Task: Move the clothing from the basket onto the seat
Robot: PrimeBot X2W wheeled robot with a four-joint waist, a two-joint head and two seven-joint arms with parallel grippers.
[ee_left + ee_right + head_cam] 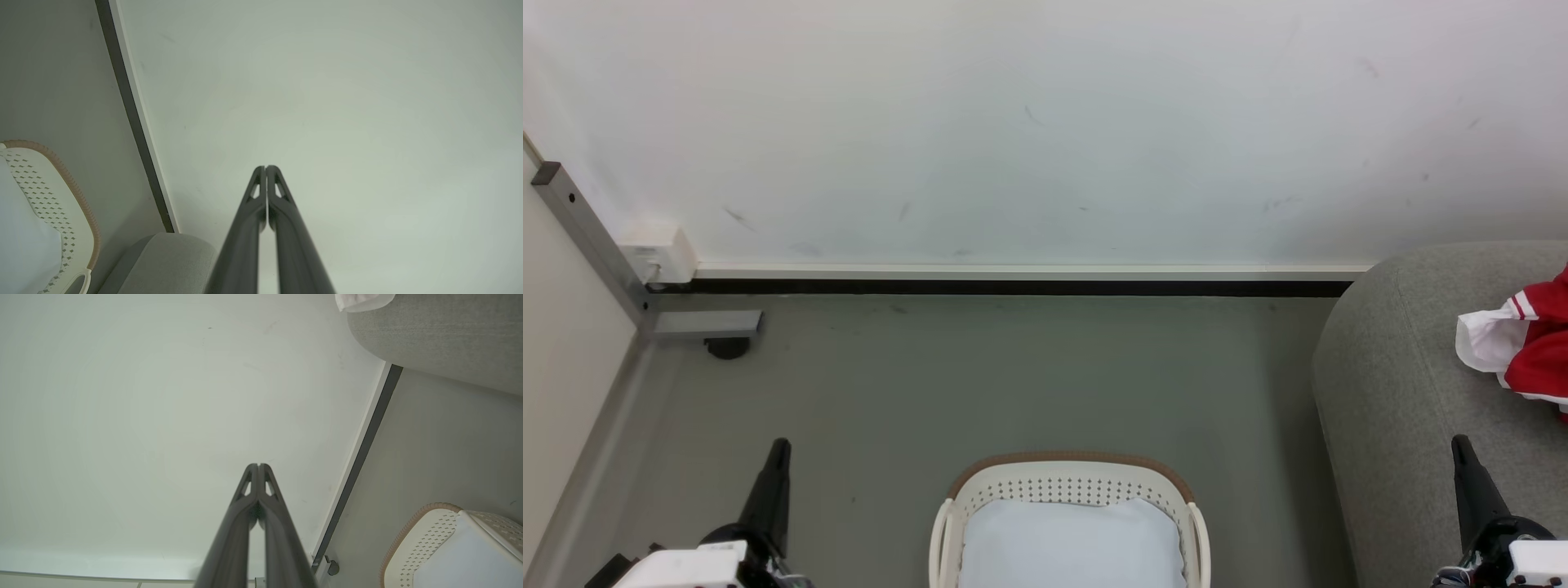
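Red clothing (pixel 1539 351) sits bunched on the grey seat (pixel 1405 392), ahead of the right gripper (pixel 1462 447) and just off to its right, not touching. Both it and the left gripper (pixel 780 447) are pinched closed, empty. Between them sits the basket (pixel 1070 464), pale pad (pixel 1070 543) inside.

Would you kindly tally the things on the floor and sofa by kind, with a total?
Basket: 1
Pad: 1
Sofa: 1
Heap of red and white clothing: 1
Total: 4
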